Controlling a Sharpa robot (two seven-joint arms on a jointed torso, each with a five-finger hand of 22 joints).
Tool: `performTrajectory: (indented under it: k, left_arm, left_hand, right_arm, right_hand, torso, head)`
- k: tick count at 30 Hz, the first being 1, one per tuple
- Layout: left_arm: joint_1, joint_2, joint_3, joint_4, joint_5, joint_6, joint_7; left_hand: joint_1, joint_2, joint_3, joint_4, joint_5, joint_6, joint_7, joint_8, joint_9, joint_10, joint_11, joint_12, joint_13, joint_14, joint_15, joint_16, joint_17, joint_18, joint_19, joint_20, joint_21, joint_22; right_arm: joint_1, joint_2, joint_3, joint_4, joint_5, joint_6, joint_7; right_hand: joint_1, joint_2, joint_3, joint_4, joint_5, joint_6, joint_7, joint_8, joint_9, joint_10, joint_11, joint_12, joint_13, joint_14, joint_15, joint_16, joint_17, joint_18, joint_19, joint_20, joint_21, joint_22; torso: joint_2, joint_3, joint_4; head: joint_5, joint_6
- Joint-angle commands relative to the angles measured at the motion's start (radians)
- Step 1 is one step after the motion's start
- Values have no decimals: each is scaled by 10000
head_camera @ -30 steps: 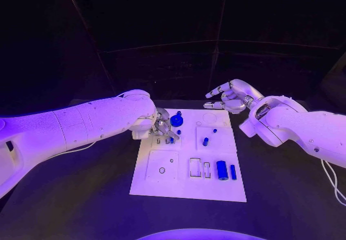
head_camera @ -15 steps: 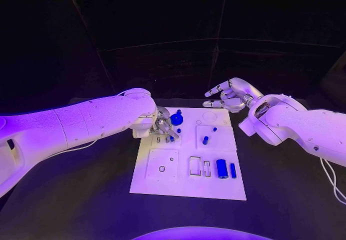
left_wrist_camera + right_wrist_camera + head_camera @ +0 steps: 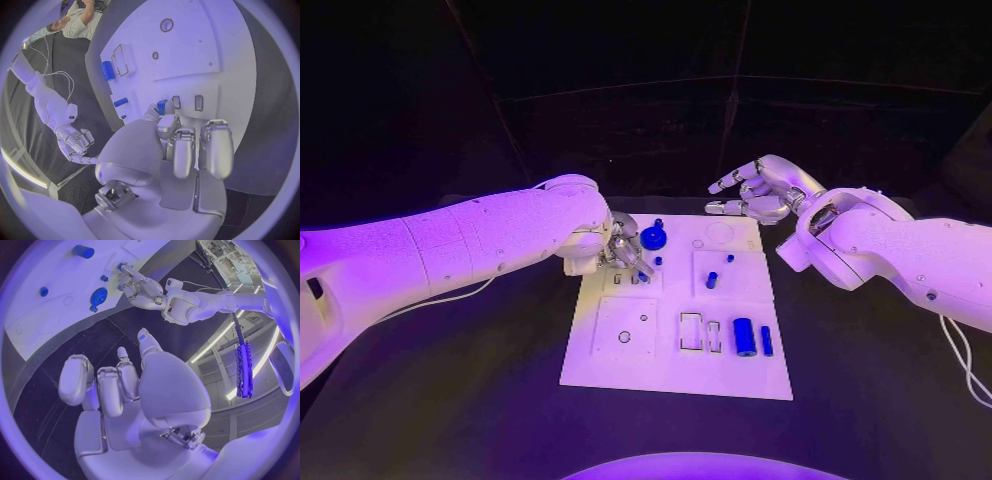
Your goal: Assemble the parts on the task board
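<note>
A small blue part is pinched by the left robot hand at the board's ten o'clock; the right robot hand is spread, empty.

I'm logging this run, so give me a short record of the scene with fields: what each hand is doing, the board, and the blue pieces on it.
left hand: low over the far left part of the board, fingertips at a small blue piece; whether it grips it cannot be told
right hand: raised beyond the board's far right corner, fingers apart, holding nothing
board: white plate in the middle of the black table
round blue piece: far end, beside the left hand
blue cylinder: near right part, lying down
</note>
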Motion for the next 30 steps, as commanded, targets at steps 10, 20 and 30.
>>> performTrajectory:
  k: [10,20,30]
  left_arm:
    - [-2,-523,-5,615,1150,-1585,277]
    - [-17,-946,-72,1192,613,-2356,294]
    - [-95,-1225,-377,1571,-700,-2659,243]
  left_hand:
    - [-1858,-1721,5757,-1540,-10,-58,3,494,651,177,-52,42,9,1056,-22,31,2634,-32,144,1,-134,159]
    - [-2188,-1905,6313,-1660,-35,-80,-25,595,784,254,-20,142,92,1056,-48,31,2634,-55,194,-3,-70,287]
    - [-2224,-1952,6418,-1725,-41,-88,-30,617,815,266,-26,156,99,1056,-54,31,2634,-62,209,-6,-50,324]
  right_arm:
    - [21,27,5,-116,30,70,55]
    - [21,89,4,-224,77,99,76]
    - [20,60,3,-229,83,99,82]
  right_hand:
    - [19,101,-101,33,106,-64,-11,70,-6,50,0,43,575,743,-72,-60,1377,76,-52,7,-43,-20]
    - [17,112,-153,60,186,-71,-13,84,-7,46,-3,39,567,743,-76,-67,1373,78,-52,4,-55,-33]
    - [20,120,-165,68,212,-72,-13,89,-7,44,-5,37,564,745,-77,-65,1379,77,-50,2,-56,-32]
  torso:
    - [-3,20,21]
    - [-13,38,27]
    - [-64,66,91]
  head:
    - [91,17]
    - [193,13]
    - [194,-50]
